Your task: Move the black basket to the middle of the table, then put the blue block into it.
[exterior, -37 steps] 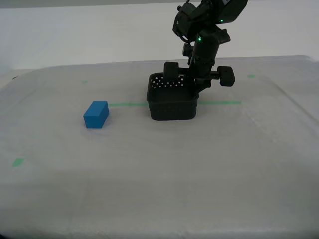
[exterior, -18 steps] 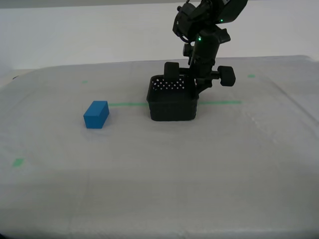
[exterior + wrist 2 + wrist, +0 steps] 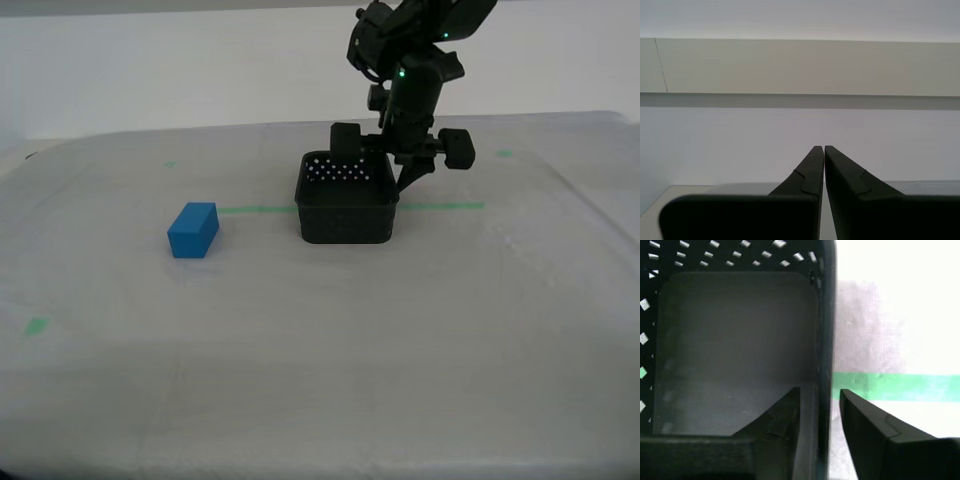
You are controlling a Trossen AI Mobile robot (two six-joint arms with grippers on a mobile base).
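The black basket stands flat on the table near its middle, over the green tape line. My first gripper reaches down over the basket's wall on the exterior view's right. In the first wrist view its jaws straddle that wall with small gaps on both sides, so it is open. The basket is empty inside. The blue block lies on the cloth to the exterior view's left of the basket, apart from it. My second gripper is shut and empty, facing a pale wall.
Small green tape marks lie on the cloth at the far left, far right and near left. The tape line also shows in the first wrist view beside the basket wall.
The basket, tilted a second ago, now sits level on the table. My first gripper has risen slightly and its jaws have eased off the wall.
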